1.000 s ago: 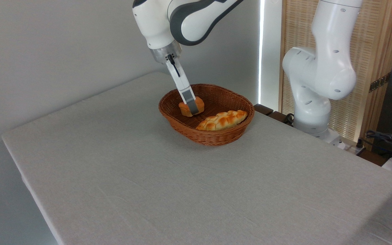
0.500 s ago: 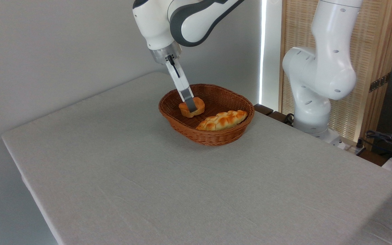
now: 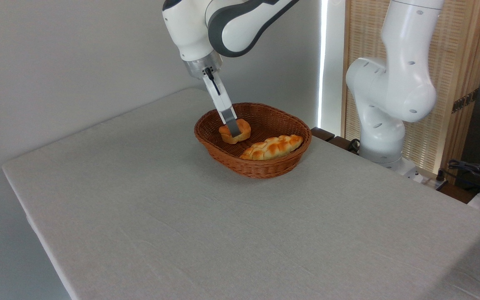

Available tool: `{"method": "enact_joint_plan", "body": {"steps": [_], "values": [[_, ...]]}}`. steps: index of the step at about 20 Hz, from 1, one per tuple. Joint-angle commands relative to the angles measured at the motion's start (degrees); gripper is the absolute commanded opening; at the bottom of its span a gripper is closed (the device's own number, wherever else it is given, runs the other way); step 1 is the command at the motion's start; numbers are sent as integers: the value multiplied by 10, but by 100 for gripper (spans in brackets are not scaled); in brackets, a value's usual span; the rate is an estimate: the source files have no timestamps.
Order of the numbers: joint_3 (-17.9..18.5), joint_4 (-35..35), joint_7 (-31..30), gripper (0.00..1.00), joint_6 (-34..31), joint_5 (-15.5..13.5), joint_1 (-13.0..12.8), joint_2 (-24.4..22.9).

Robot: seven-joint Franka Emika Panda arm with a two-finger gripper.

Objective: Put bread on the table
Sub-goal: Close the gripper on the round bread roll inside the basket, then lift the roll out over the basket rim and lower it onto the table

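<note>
The bread (image 3: 243, 127), a small round orange-golden bun, is inside the brown wicker basket (image 3: 261, 170) at its far left side. My gripper (image 3: 234, 131) reaches steeply down into the basket. One grey finger (image 3: 232, 125) crosses the front of the bun and presses against it; the other finger is hidden behind it. The jaws look shut on the bun, which sits low in the basket, slightly tilted. The table (image 3: 173, 216) with its light grey cloth spreads out in front of the basket.
A longer, paler braided loaf (image 3: 273, 146) lies in the basket's near right part. The arm's white base (image 3: 383, 125) stands off the table's far right edge, with a slatted wooden screen behind it. A grey wall runs along the left.
The jaws have closed on the bun inside the basket, and the bun sits almost as before. Between half a second ago and now almost nothing moved.
</note>
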Motion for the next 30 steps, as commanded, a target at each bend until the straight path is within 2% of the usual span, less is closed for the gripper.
{"method": "enact_joint_plan", "body": {"steps": [1,8,20,25,27,28,30], "values": [[0,-6,6,4,18,-8,1,2],[3,7,7,2,17,-7,4,2],[26,129,5,2,-90,-16,11,17],[63,194,9,2,-109,-12,11,30],[96,236,16,3,-93,-7,11,60],[101,245,18,3,-85,-6,11,68],[122,266,28,3,-58,18,13,91]]}}
